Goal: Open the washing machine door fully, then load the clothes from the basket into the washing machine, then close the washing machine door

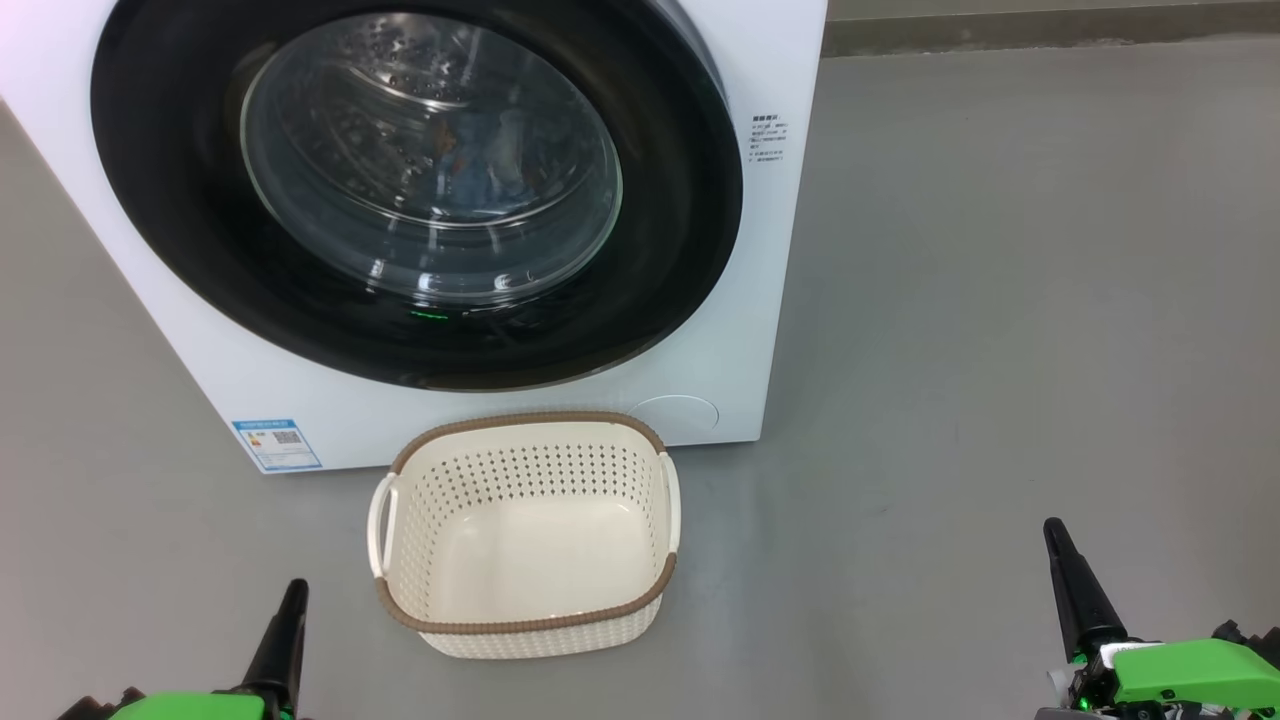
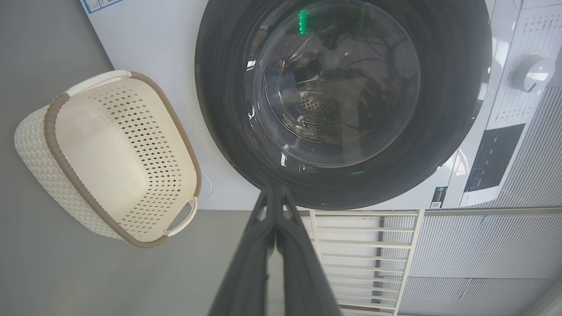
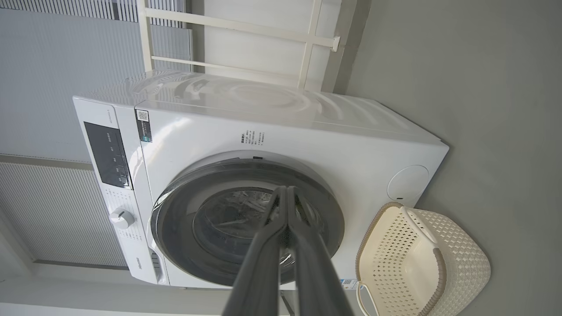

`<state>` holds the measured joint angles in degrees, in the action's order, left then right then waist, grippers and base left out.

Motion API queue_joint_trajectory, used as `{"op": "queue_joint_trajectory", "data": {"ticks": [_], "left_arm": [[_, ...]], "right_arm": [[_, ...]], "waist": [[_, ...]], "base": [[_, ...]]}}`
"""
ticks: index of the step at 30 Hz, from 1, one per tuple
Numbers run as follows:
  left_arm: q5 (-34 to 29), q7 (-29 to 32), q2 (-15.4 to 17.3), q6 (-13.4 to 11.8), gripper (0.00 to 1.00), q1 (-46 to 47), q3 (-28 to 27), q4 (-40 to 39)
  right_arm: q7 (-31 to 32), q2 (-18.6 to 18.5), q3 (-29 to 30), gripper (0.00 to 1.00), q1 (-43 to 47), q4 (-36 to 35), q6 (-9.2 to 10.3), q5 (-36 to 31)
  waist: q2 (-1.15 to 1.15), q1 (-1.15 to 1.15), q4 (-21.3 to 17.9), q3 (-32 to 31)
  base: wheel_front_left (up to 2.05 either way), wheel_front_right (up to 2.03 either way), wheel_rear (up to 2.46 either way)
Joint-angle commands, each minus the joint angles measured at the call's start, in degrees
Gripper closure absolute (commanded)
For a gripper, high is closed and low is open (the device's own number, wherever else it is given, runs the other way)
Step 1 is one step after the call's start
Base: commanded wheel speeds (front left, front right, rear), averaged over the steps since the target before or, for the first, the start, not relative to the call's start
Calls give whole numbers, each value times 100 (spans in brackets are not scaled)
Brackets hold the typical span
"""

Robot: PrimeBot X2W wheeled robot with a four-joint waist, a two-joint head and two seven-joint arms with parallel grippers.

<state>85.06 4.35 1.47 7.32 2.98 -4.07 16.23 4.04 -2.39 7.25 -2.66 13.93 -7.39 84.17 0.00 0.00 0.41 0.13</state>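
Left gripper: your jaws are pressed together, empty.
Right gripper: closed tight, empty.
Washing machine door: closed, ahead of both jaws.
Basket: between your jaws, slightly ahead.

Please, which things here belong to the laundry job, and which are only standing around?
Job: washing machine; washing machine door, closed; basket, empty; left tool; right tool.
Only standing around: white rack; grey floor.
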Motion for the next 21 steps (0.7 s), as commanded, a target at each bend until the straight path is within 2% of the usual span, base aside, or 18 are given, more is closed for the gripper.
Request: {"op": "queue_joint_trajectory", "data": {"ticks": [1, 11, 21], "left_arm": [[215, 71, 135, 15, 100, 287, -194, -183], [708, 216, 141, 17, 100, 321, -247, -219], [709, 216, 141, 17, 100, 321, -247, -219]], "right_arm": [[72, -73, -106, 100, -280, -97, -9, 262], [221, -74, -103, 100, -349, 8, -10, 824], [225, -70, -97, 100, -350, 8, -10, 820]], "waist": [[0, 0, -8, 1], [0, 0, -41, 4], [0, 0, -41, 4]], "base": [[0, 0, 0], [0, 0, 0], [0, 0, 0]]}}
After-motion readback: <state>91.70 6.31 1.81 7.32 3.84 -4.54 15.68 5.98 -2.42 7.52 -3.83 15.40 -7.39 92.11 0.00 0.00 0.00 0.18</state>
